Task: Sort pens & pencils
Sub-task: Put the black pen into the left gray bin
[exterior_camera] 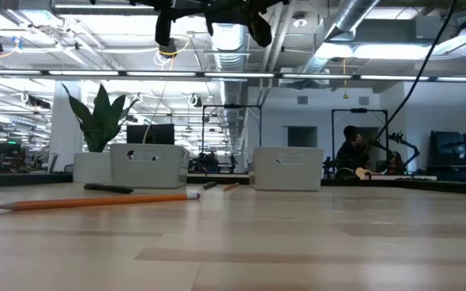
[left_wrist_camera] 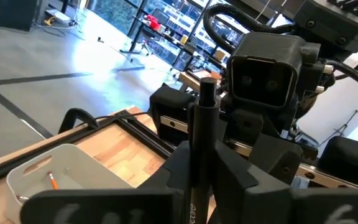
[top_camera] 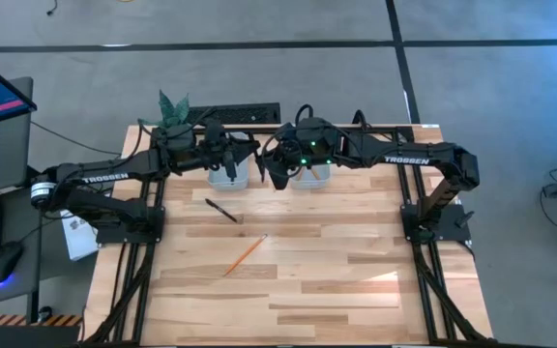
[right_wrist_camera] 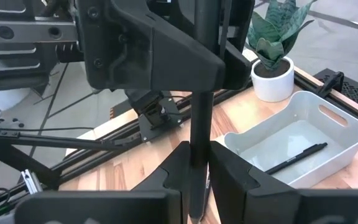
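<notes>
Above the two white bins, both grippers meet on one black pen, the left gripper and right gripper each having their fingers pinched onto it. It looks like a handover; one gripper should let go only once the other's hold is firm. Another pen and a pencil lie on the table, short of the bins.

Black pens, orange pencils

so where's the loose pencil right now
In the high view the pencil lies flat on the table, left of centre, below and right of the loose black pen, well clear of both bins.

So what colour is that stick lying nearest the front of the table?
Orange pencil, clearest in the low view.
</notes>
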